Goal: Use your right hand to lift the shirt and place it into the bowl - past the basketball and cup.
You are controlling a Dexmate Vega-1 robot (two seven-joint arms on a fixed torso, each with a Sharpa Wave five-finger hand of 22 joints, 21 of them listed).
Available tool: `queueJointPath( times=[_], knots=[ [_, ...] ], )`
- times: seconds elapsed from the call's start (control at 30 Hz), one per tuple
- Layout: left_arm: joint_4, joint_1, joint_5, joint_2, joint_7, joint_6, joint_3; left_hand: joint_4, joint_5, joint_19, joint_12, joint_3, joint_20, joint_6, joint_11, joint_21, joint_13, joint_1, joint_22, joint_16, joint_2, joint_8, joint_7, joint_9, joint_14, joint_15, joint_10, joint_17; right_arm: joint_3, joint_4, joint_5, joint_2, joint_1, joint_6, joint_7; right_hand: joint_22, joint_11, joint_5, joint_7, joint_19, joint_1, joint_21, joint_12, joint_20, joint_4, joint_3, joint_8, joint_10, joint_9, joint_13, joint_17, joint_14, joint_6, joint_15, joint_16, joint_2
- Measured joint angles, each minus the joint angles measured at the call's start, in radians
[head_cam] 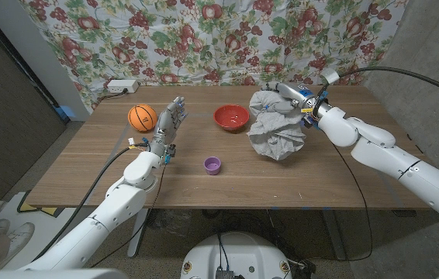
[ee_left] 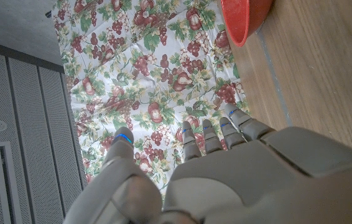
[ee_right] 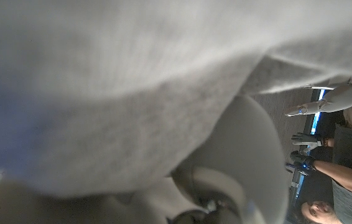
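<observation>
The right hand (head_cam: pixel 293 96) grips the crumpled grey shirt (head_cam: pixel 277 128), which hangs bunched just right of the red bowl (head_cam: pixel 231 118), its lower folds reaching the wooden table (head_cam: pixel 320 178). Cloth covers most of the hand's fingers. In the right wrist view the shirt (ee_right: pixel 126 93) is a grey blur.

A pale grey shirt (head_cam: pixel 276 126), a glossy red bowl (head_cam: pixel 231 118), an orange basketball (head_cam: pixel 141 117) with black seams and a small purple cup (head_cam: pixel 212 165) sit over a brown wood-grain tabletop (head_cam: pixel 95 170). Behind hangs a white backdrop cloth (head_cam: pixel 204 39) patterned with red fruit and green leaves.
</observation>
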Motion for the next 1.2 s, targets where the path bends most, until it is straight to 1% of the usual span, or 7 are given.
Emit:
queueJointPath(
  times=[0.07, 0.53, 0.67, 0.77, 1.2],
  knots=[
    [0.000, 0.000, -0.001, 0.000, 0.000, 0.000, 0.000, 0.000, 0.000, 0.000, 0.000, 0.000, 0.000, 0.000, 0.000, 0.000, 0.000, 0.000, 0.000, 0.000, 0.000, 0.000, 0.000, 0.000, 0.000, 0.000, 0.000, 0.000, -0.004, 0.005, 0.000, 0.005, 0.006, 0.000, 0.000, -0.004, 0.000, 0.000, 0.000, 0.000, 0.000, 0.002, 0.000, 0.000, 0.000, 0.000, -0.004, 0.000, -0.001, 0.001, -0.002, 0.000, 0.000, 0.000, 0.005, 0.000],
    [0.006, 0.006, -0.010, 0.003, -0.017, -0.010, -0.005, 0.000, 0.000, 0.000, 0.000, 0.000, 0.000, 0.000, 0.000, 0.000, 0.000, 0.000, 0.000, 0.000, 0.000, 0.000, 0.000, 0.000, 0.000, 0.000, 0.000, 0.000, -0.047, 0.063, -0.012, 0.056, 0.072, 0.031, 0.013, -0.017, 0.000, 0.000, 0.000, 0.000, 0.000, 0.009, 0.007, 0.000, 0.000, 0.000, -0.004, 0.000, 0.001, -0.001, -0.010, 0.000, 0.000, 0.000, 0.014, 0.000],
    [0.006, 0.006, -0.011, 0.003, -0.020, -0.011, -0.005, 0.000, 0.000, 0.000, 0.000, 0.000, 0.000, 0.000, 0.000, 0.000, 0.000, 0.000, 0.000, 0.000, 0.000, 0.000, 0.000, 0.000, 0.000, 0.000, 0.000, 0.000, -0.058, 0.078, -0.012, 0.066, 0.088, 0.031, 0.013, -0.023, 0.000, -0.005, 0.001, -0.007, 0.000, 0.016, 0.007, -0.007, 0.000, 0.000, -0.004, 0.000, 0.002, -0.001, -0.010, 0.000, 0.002, 0.000, 0.015, 0.000],
    [0.008, 0.005, -0.012, 0.003, -0.022, -0.012, -0.004, 0.000, 0.000, 0.000, 0.000, 0.000, 0.000, 0.000, 0.000, 0.000, 0.000, 0.000, 0.000, 0.000, 0.000, 0.000, 0.000, 0.000, 0.000, 0.000, 0.000, 0.000, -0.066, 0.093, -0.015, 0.074, 0.102, 0.049, 0.021, -0.026, 0.001, -0.005, -0.002, -0.007, 0.000, 0.020, 0.007, -0.007, 0.003, 0.003, -0.004, -0.001, -0.001, -0.001, -0.014, 0.000, 0.005, 0.000, 0.015, 0.000],
    [0.004, 0.004, -0.010, 0.002, -0.022, -0.014, -0.001, 0.000, 0.000, 0.000, 0.000, 0.000, 0.000, 0.000, 0.000, 0.000, 0.000, 0.000, 0.000, 0.000, 0.000, 0.000, 0.000, 0.000, 0.000, 0.000, 0.000, 0.000, -0.097, 0.162, -0.013, 0.111, 0.157, 0.087, 0.029, -0.042, -0.002, -0.005, -0.002, -0.007, 0.000, 0.029, 0.007, -0.007, 0.003, 0.003, -0.004, 0.002, -0.001, 0.002, -0.019, 0.000, 0.005, 0.000, 0.020, 0.000]
  ],
)
